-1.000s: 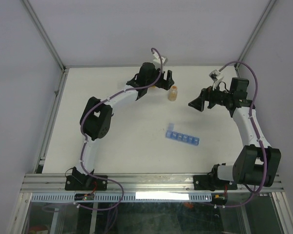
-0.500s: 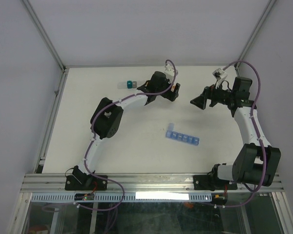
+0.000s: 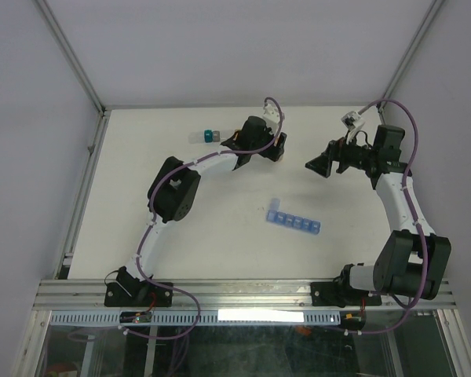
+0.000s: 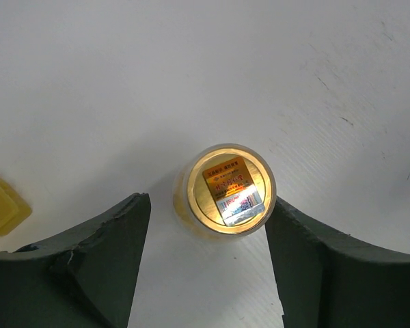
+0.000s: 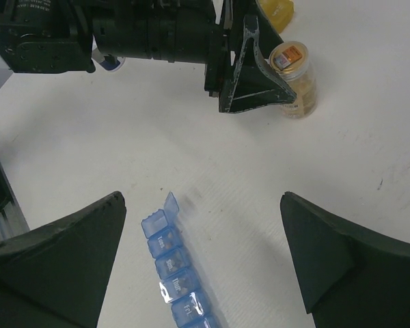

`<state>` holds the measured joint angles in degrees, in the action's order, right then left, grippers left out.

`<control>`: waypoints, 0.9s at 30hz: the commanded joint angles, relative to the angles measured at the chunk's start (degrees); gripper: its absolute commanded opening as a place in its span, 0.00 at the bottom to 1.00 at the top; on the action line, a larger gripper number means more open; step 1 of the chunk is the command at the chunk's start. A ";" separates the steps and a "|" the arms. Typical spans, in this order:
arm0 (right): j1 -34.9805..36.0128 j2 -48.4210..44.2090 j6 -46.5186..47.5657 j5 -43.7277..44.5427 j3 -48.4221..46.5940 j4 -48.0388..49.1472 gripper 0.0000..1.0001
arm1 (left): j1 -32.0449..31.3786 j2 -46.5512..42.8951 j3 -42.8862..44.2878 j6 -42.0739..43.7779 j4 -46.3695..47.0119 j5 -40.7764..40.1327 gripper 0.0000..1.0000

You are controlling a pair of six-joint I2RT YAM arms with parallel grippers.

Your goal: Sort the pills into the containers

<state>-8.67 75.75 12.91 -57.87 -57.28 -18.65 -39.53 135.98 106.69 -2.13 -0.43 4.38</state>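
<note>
The pill bottle [image 4: 225, 190] stands upright on the table, seen from above, with an orange mass inside and a label on its cap. My left gripper [image 4: 206, 205] is open and straddles it; the right finger [image 4: 328, 266] touches or nearly touches it and the left finger [image 4: 89, 266] is apart. In the top view my left gripper [image 3: 275, 149] hides most of the bottle. The bottle also shows in the right wrist view [image 5: 297, 78]. The blue container strip [image 3: 294, 220] lies mid-table, its end lid up [image 5: 169, 205]. My right gripper [image 3: 318, 165] is open and empty above the table.
A teal, grey and yellow cube row [image 3: 208, 135] lies at the back, left of my left gripper; its yellow end shows in the left wrist view [image 4: 0, 208]. The walls of the enclosure stand at the back and at both sides.
My left gripper has moved down to the bottle and now straddles it. The cube row has come into view behind it. The right arm has barely moved.
</note>
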 commanded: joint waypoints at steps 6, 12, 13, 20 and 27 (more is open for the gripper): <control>-0.79 0.15 -1.04 -2.06 0.28 3.22 0.99 | 0.17 0.63 4.44 -0.12 3.47 -0.52 0.54; -0.96 -0.10 -1.48 -4.75 0.90 4.07 0.98 | 0.29 -3.35 -1.51 -1.06 8.19 -0.76 0.18; -0.95 -0.22 -1.18 -5.02 1.18 4.15 0.98 | 0.43 -5.09 -3.74 -1.61 9.87 -0.61 0.15; -0.78 -3.76 4.02 -12.53 2.26 2.92 0.94 | 1.42 -25.39 -27.77 -8.51 27.99 5.34 0.10; 3.74 -14.73 11.71 -19.82 10.52 10.74 0.98 | 1.31 -43.37 -46.40 -21.03 36.21 13.46 0.07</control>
<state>-7.68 67.44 19.03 -68.55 -49.98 -15.09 -38.13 103.48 66.81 -14.15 23.59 11.57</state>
